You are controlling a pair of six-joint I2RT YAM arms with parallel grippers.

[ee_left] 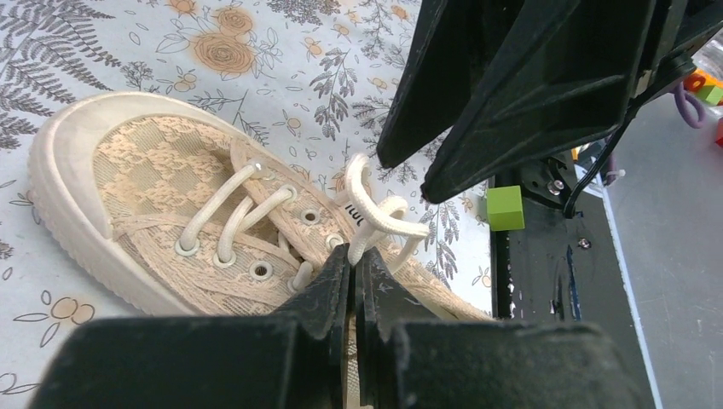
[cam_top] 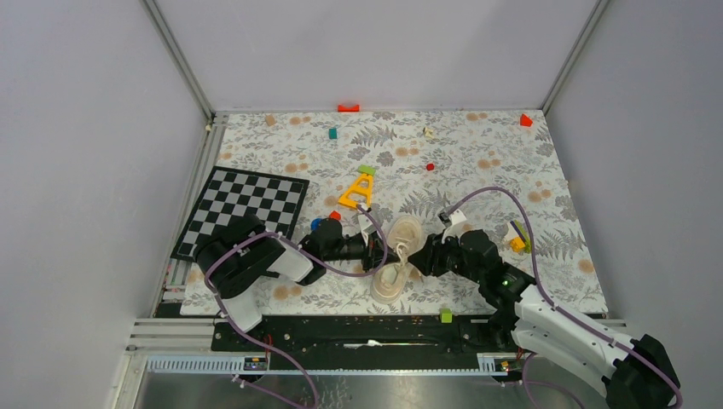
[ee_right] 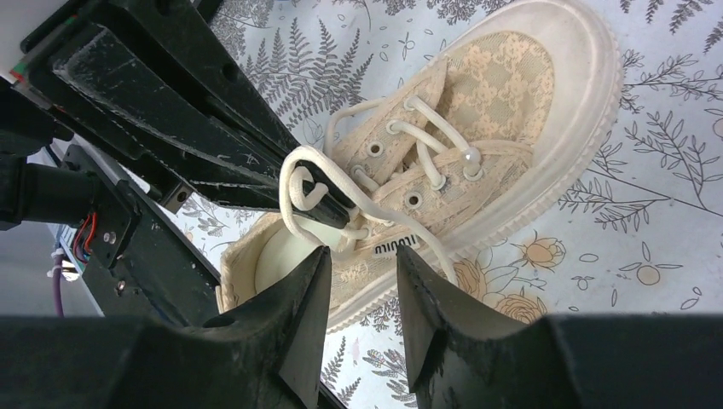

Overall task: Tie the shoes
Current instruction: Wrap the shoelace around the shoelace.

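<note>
Cream sneaker (ee_right: 511, 111): label (ee_right: 396, 247) reads "miumiu" only in right wrist view; left gripper (ee_left: 352, 260) pinches lace (ee_left: 375, 217), right gripper (ee_right: 362, 264) half-open, empty.

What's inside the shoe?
Through the opening of the shoe you can see a pale cream insole, bare where it shows. Toward the toe, the laces and lacy upper cover the inside, so that part is hidden.
</note>
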